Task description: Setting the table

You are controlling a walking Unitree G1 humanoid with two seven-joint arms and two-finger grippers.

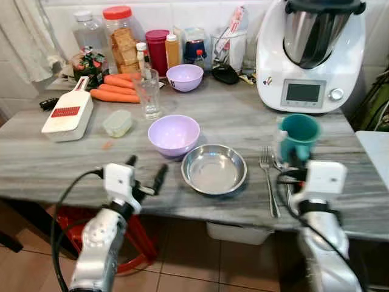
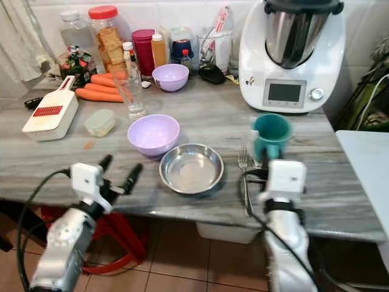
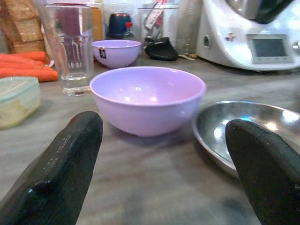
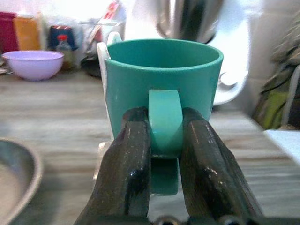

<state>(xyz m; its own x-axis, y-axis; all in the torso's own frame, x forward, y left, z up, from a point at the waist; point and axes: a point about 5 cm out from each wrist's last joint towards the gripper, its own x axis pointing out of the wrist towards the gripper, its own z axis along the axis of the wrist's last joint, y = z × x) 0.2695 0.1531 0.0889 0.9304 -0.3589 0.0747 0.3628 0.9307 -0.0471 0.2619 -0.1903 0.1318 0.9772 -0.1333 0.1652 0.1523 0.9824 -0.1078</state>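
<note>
Right wrist view shows the right gripper [image 4: 164,140] closed on the handle of the teal mug [image 4: 161,89]; the two black fingers [image 4: 126,164] press the handle from both sides, and the mug stands upright. From the head camera, this mug [image 1: 299,135] is at the right part of the grey marble counter [image 1: 243,121], just beside a fork [image 1: 268,179] that lies at right angles to the counter edge. Left of the fork is a steel plate [image 1: 214,168], and touching its upper left side is a lilac bowl [image 1: 174,134]. The left gripper [image 1: 146,173] is over the front edge of the counter, near the lilac bowl, with its fingers [image 3: 61,164] spread wide and nothing between them. Behind the bowl stands a clear glass [image 1: 148,92], and further back a second, smaller lilac bowl [image 1: 185,76]. At the left side lie carrots [image 1: 115,88], a white grater [image 1: 68,115] and a small lidded container [image 1: 117,123]. A white kitchen machine [image 1: 310,55] stands at the back right, behind the mug.
</note>
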